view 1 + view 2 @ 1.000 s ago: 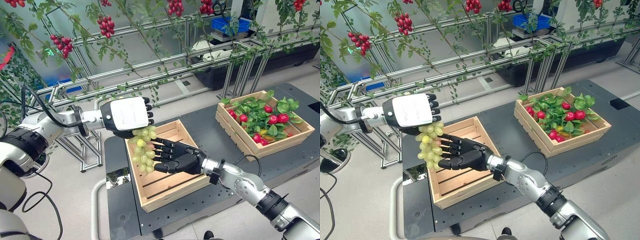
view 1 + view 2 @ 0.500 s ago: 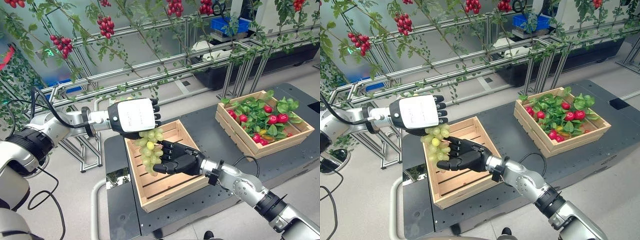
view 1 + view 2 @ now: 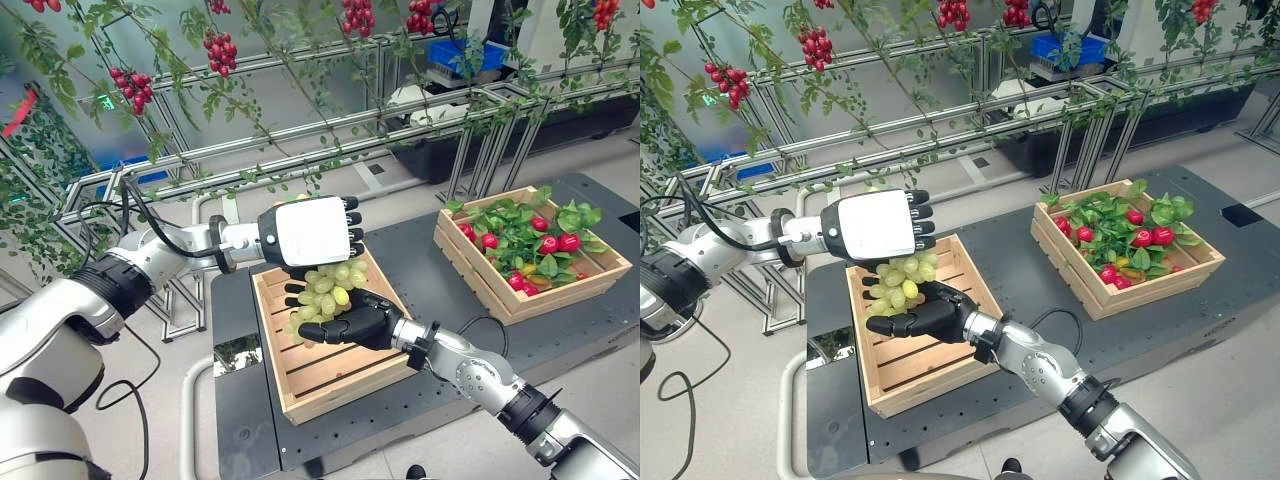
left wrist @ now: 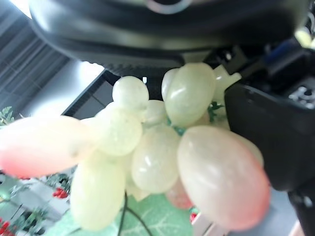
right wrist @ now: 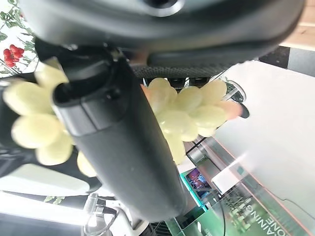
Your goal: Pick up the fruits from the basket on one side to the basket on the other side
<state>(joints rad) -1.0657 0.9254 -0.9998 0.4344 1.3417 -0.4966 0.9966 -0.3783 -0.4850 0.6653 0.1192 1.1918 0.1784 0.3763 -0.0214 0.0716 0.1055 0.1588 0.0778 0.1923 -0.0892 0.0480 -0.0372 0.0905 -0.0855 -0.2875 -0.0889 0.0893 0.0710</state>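
Note:
A bunch of green grapes (image 3: 325,293) hangs over the empty wooden crate (image 3: 340,388) on the left of the dark table. My left hand (image 3: 312,232) is above the bunch, white back up, fingers curled over its top. Coming in from below, my right hand (image 3: 357,318) has its fingers spread beneath the lower grapes. The left wrist view has the grapes (image 4: 147,157) right against the palm. In the right wrist view the thumb (image 5: 118,137) lies across the bunch (image 5: 187,113). A second crate (image 3: 475,275) at the right holds red fruits (image 3: 548,243) among green leaves.
The two crates stand apart on a dark table (image 3: 420,250). Behind it run metal racks (image 3: 300,140) with hanging vines and red fruit clusters (image 3: 222,52). A blue bin (image 3: 470,55) sits far back on a dark trough.
My left hand has carried the grapes to the right, over the crate. The right hand's fingers, spread before, are still spread beneath the bunch.

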